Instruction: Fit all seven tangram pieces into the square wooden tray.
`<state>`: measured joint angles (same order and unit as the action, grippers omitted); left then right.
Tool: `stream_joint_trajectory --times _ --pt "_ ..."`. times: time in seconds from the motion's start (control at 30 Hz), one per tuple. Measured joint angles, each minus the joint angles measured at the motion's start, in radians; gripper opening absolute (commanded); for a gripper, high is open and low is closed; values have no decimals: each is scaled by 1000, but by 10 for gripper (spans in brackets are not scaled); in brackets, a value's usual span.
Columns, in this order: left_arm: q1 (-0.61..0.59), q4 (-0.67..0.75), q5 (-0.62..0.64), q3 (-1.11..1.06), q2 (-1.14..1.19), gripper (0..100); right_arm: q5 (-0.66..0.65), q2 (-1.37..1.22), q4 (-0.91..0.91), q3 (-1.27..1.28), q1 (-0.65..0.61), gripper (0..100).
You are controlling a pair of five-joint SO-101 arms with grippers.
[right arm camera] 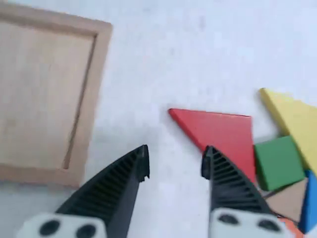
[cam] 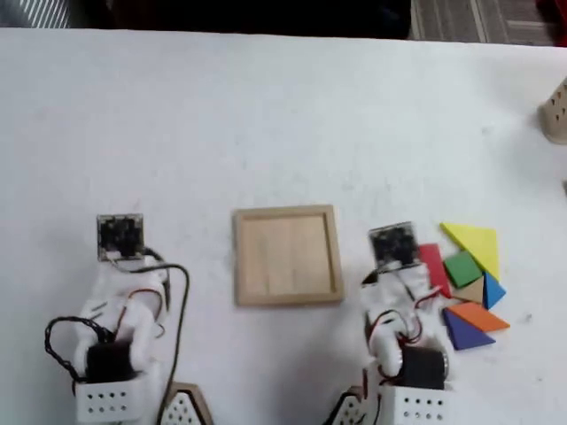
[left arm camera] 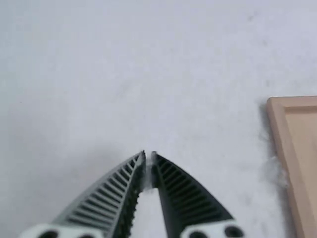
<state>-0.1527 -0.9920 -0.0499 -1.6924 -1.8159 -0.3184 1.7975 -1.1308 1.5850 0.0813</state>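
The square wooden tray (cam: 288,257) lies in the middle of the white table with nothing in it; its corner also appears as tray (right arm camera: 94,99) and tray edge (left arm camera: 285,144). To its right the tangram pieces cluster: red (cam: 432,266), yellow (cam: 477,243), green (cam: 462,268), tan (cam: 470,290), blue (cam: 493,290), orange (cam: 478,314) and dark blue (cam: 464,332). My right gripper (right arm camera: 174,162) is open above the table, one fingertip over the red piece (right arm camera: 223,131), beside the green piece (right arm camera: 277,162) and yellow piece (right arm camera: 292,116). My left gripper (left arm camera: 148,157) is shut over bare table, left of the tray.
A pale perforated object (cam: 555,111) stands at the table's far right edge. Both arm bases (cam: 111,390) sit along the near edge. Open white table stretches behind the tray.
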Motion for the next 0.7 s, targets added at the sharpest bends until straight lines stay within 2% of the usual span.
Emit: stream_joint_trajectory --times 0.17,0.3,0.53,0.7 --pt "55 -35 0 34 0 174 0 0 61 0 137 172" --pt "58 -143 0 141 0 177 0 0 46 0 153 204" --pt "64 -209 0 235 0 177 -12 -2 -17 -109 232 214" --pt "69 -224 0 302 160 190 -80 -132 -21 -233 282 214"
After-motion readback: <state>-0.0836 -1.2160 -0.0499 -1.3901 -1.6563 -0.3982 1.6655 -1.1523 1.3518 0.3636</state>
